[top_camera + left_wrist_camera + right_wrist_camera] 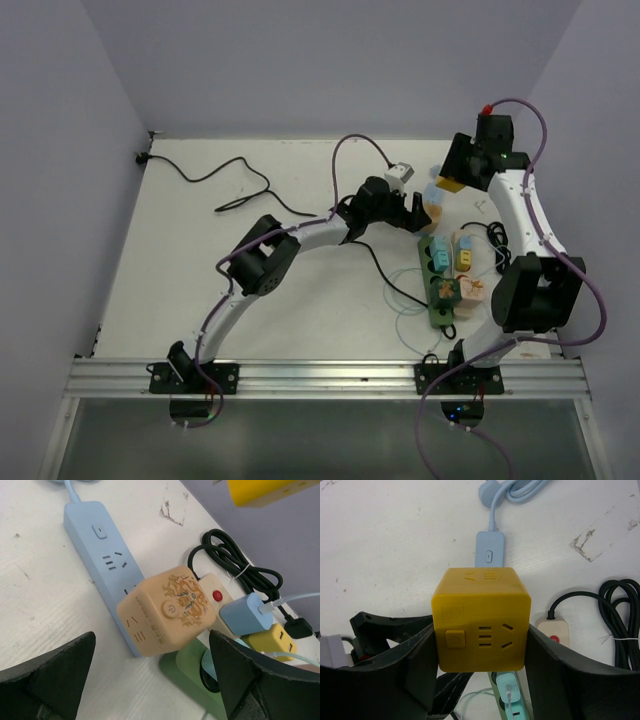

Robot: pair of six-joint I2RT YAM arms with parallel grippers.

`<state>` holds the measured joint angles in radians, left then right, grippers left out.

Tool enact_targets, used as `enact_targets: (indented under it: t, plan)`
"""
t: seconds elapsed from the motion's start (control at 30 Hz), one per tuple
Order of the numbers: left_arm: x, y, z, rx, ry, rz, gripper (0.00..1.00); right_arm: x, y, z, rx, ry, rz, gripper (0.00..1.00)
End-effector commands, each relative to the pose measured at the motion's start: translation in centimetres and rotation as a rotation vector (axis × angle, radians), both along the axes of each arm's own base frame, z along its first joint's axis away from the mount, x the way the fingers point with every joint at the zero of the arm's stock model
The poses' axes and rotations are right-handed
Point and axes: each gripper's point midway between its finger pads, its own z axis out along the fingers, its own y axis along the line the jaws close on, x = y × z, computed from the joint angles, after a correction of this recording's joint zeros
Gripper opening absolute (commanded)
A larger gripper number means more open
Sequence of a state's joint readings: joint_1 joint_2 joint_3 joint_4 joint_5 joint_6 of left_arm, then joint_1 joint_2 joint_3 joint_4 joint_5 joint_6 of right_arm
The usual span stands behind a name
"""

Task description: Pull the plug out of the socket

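The socket (432, 302) lies by the tabletop's (300, 330) near right edge, pointing away, with 2 or 3 plugs seated in it. Past its far end, the left gripper (152, 640) hovers over a beige cube (167, 612) on the light blue strip (100, 545), jaws spread wide and holding nothing. Farther on, the right gripper (481, 650) clamps the yellow plug cube (480, 617) by 2 opposite sides, lifted clear of the socket. The pull looks done: keep that grip square and carry the cube away from its neighbours. The tabletop is white and scuffed; a black cable (215, 180) trails from the far left corner below plain lilac walls (330, 60).
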<state>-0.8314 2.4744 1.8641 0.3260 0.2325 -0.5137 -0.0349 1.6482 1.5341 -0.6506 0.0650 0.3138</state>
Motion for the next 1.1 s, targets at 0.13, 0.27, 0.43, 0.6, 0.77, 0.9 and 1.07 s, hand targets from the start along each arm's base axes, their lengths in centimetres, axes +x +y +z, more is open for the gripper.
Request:
enact_targets:
  t: [0.13, 0.27, 0.43, 0.6, 0.77, 0.9, 1.07]
  plan:
    - [-0.7, 2.6, 9.1, -0.034, -0.104, -0.051, 1.00, -0.8, 1.6, 4.9, 0.059, -0.118, 0.067, 0.19]
    - [-1.1, 5.6, 13.1, -0.061, -0.169, -0.028, 1.00, -0.2, 3.8, 4.3, 0.148, -0.117, 0.148, 0.19]
    - [-2.4, 13.0, 15.6, 0.006, -0.201, 0.143, 1.00, 1.7, 9.7, 2.6, 0.215, -0.106, 0.295, 0.26]
    - [-3.7, 21.4, 15.7, 0.132, -0.146, 0.308, 1.00, 4.0, 16.5, 0.7, 0.280, -0.074, 0.413, 0.27]
    - [-4.6, 29.5, 16.4, 0.312, -0.175, 0.489, 1.00, 6.2, 23.6, -0.7, 0.429, -0.089, 0.515, 0.27]
    - [-6.7, 32.5, 20.4, 0.300, -0.246, 0.536, 1.00, 7.6, 28.0, -4.2, 0.508, -0.053, 0.559, 0.27]
    - [-8.1, 35.0, 21.7, 0.331, -0.348, 0.565, 1.00, 9.0, 33.4, -5.7, 0.604, -0.053, 0.602, 0.28]
